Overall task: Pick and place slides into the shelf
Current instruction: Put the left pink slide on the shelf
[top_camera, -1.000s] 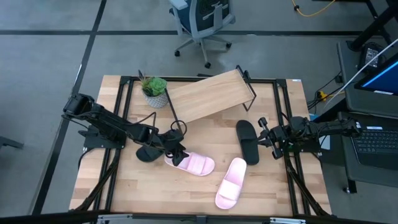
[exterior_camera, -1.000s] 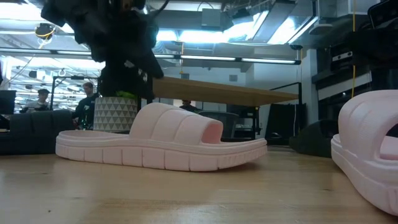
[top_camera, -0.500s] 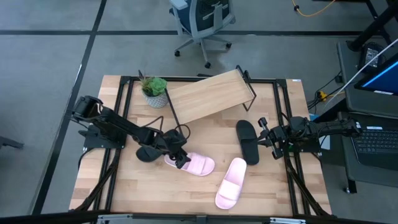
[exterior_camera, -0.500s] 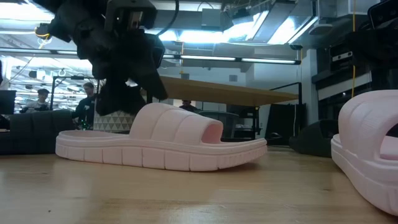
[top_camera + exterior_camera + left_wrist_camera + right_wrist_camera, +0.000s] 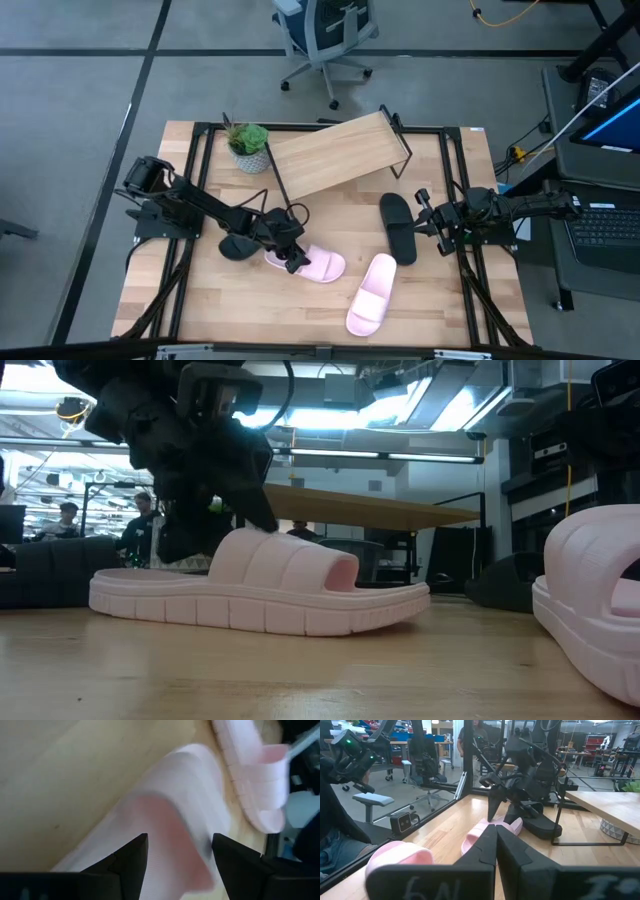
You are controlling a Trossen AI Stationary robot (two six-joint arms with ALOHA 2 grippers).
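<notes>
Left arm: reaches from the left edge of the table [image 5: 200,310] toward its middle. The left tool [image 5: 292,258] sits over the strap of a pink slide [image 5: 312,264]. In the left wrist view its two fingers [image 5: 131,857] are spread wide, one on each side of the pink strap; contact with the strap cannot be confirmed. In the low view the tool [image 5: 215,500] is directly above the same slide [image 5: 260,592], which lies flat on the table.

A black slide [image 5: 238,245] lies just beside the left tool, on its left.

Rear of table: a potted plant [image 5: 247,146] stands at the left end of the shelf [image 5: 335,152]. The shelf is a slanted light-wood board on a black wire frame, with no slide on it.

Centre right: a second pink slide [image 5: 371,294] lies near the front edge, apart from the first. A second black slide [image 5: 399,227] lies between the shelf and the right arm.

Right arm: waits at the right edge of the table. The right tool [image 5: 424,222] is high over the right edge of the black slide. In the right wrist view its fingers [image 5: 506,851] are closed together with nothing between them.
</notes>
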